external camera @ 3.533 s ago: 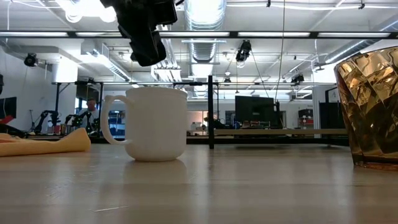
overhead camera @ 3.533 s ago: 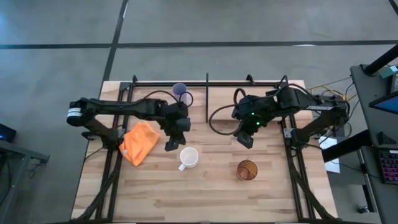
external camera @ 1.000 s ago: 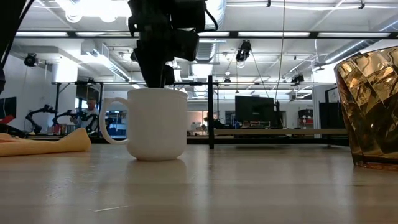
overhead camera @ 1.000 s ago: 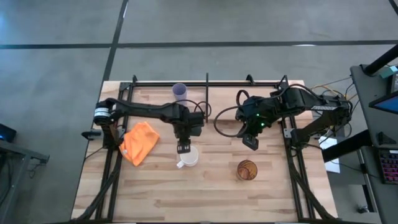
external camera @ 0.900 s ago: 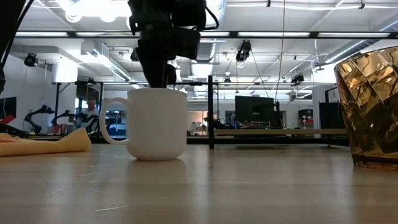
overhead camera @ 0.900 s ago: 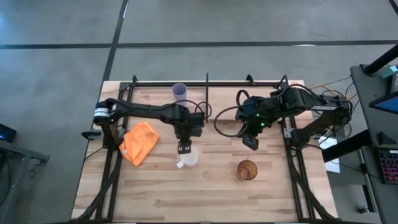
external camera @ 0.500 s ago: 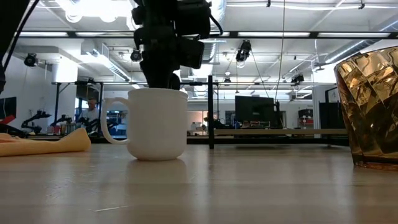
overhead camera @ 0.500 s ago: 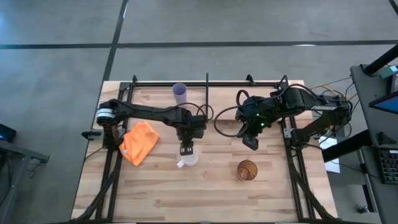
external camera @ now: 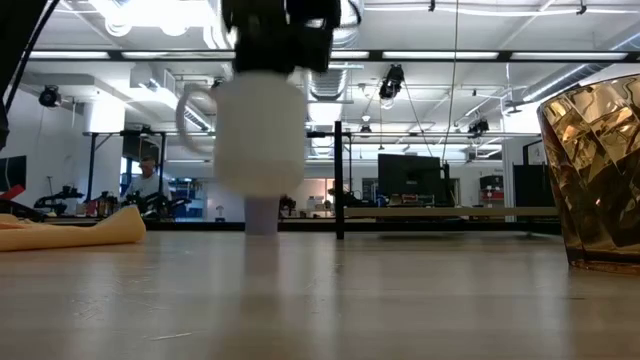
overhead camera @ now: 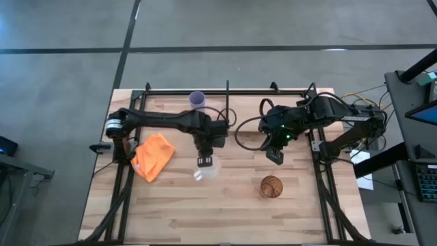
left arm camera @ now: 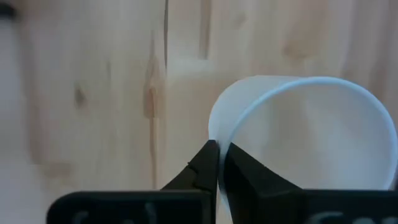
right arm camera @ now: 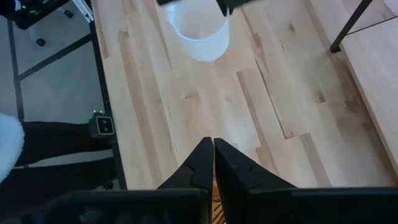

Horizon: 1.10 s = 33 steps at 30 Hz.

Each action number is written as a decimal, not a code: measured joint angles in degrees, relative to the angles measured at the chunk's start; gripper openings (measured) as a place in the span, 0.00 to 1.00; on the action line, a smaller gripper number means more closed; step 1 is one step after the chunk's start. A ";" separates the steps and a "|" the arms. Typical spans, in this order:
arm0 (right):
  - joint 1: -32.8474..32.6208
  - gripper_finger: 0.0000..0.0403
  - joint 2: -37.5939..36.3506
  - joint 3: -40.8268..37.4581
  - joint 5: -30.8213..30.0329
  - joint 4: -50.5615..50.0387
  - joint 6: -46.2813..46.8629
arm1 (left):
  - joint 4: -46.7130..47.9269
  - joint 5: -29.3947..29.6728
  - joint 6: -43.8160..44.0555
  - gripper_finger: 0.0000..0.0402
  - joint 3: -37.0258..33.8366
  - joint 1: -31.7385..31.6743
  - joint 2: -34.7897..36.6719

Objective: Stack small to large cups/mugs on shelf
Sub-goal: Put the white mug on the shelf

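The left gripper (overhead camera: 204, 161) pinches the rim of the white mug (external camera: 259, 133) between its 2 fingers, 1 inside the wall and 1 outside, as the left wrist view shows with the dark fingers (left arm camera: 208, 165) nearly together on the thin white rim (left arm camera: 292, 93). In the low view the mug hangs directly under the gripper, clear of the tabletop (external camera: 330, 290), with its handle (external camera: 190, 110) turned toward the orange cloth (external camera: 70, 232). From above, the mug sits just below the gripper's tip near the middle of the table, blurred.

The lavender tumbler (overhead camera: 197, 100) stands behind the left gripper, on the tabletop near the far edge, well apart from the mug. In the low view its base (external camera: 261, 214) shows beneath the hanging mug, farther back. The orange cloth (overhead camera: 153, 156) lies on the tabletop to the left arm's outer side, near but not touching the gripper.

The right gripper (overhead camera: 274, 156) hovers over the right half of the table with its 2 fingers (right arm camera: 205, 163) pressed together and holding nothing. The amber cup (overhead camera: 271, 186) stands on the tabletop just in front of it, not touching. In the right wrist view the white mug (right arm camera: 199, 28) appears far ahead of that gripper.
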State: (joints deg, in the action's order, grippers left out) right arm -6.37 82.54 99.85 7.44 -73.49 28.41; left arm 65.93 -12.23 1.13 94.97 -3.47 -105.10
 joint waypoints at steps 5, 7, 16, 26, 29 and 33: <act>0.00 0.02 0.00 0.00 0.00 0.00 0.04 | 3.96 9.24 -2.12 0.00 14.42 -0.46 0.04; 0.00 0.02 0.00 0.00 -0.37 0.02 0.09 | 3.65 11.22 -2.12 0.00 19.78 -1.57 0.07; -2.55 0.02 -2.98 -0.02 -21.41 0.00 5.08 | -1.44 13.14 -1.46 0.00 31.00 -8.11 -2.44; -5.20 0.02 -8.37 -0.02 -34.42 -0.37 13.78 | -8.68 12.26 -0.12 0.00 33.61 -12.80 -13.36; -5.27 0.02 -8.65 -0.01 -35.02 -0.93 14.26 | -8.91 12.13 -0.07 0.00 33.60 -14.09 -16.04; -5.26 0.02 -8.47 -0.01 -35.15 -1.36 14.68 | -8.14 12.29 -0.03 0.00 33.08 -15.82 -18.73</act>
State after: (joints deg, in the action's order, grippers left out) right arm -11.63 74.07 99.84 -27.70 -74.85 43.09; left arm 57.79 0.06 1.10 128.05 -19.28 -123.83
